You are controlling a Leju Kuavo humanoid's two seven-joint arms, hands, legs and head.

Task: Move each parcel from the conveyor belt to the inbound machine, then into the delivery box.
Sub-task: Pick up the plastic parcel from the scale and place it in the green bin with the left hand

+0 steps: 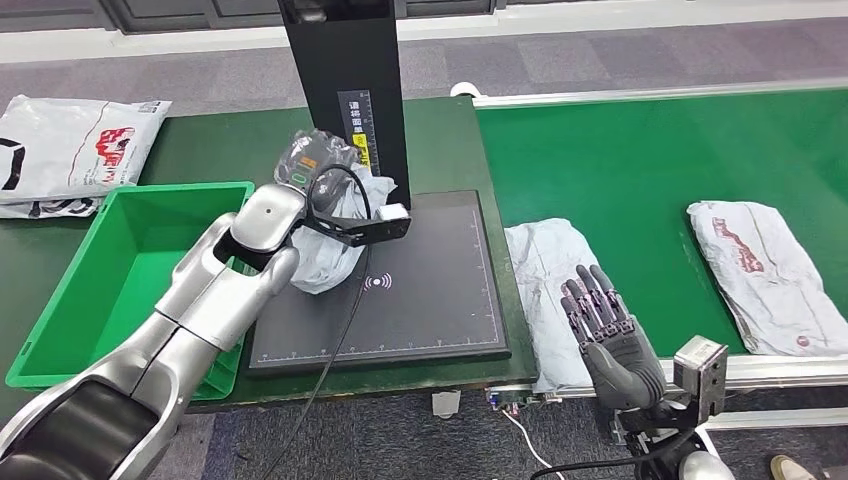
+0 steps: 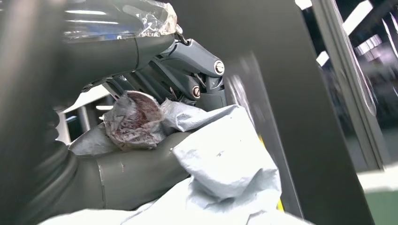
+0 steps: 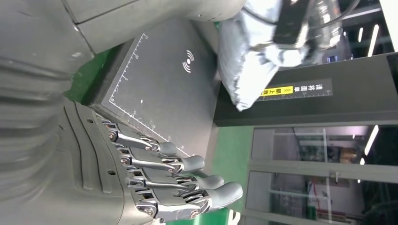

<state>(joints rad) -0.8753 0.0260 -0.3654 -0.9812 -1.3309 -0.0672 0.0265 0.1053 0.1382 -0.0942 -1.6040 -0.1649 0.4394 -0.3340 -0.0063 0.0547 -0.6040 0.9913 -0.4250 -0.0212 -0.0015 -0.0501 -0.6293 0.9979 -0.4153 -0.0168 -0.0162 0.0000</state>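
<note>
My left hand (image 1: pixel 314 165) grips a crumpled grey parcel (image 1: pixel 338 252) and holds it above the back left part of the inbound machine's black scan pad (image 1: pixel 420 300), close to its black column (image 1: pixel 350 90). In the left wrist view the thumb and fingers (image 2: pixel 197 65) pinch a fold of the parcel (image 2: pixel 225 164). My right hand (image 1: pixel 605 325) hovers open, fingers spread, over the near edge of the green conveyor belt (image 1: pixel 650 160), beside a flat grey parcel (image 1: pixel 548 270). Another parcel with red print (image 1: pixel 765 275) lies further right. The right wrist view shows the spread fingers (image 3: pixel 187 183), the pad (image 3: pixel 164 89) and the held parcel (image 3: pixel 248 61).
A green delivery box (image 1: pixel 130 270) stands left of the scan pad, under my left forearm. A white printed bag (image 1: pixel 70 150) lies at the back left on the dark table. A cable runs from the left wrist across the pad.
</note>
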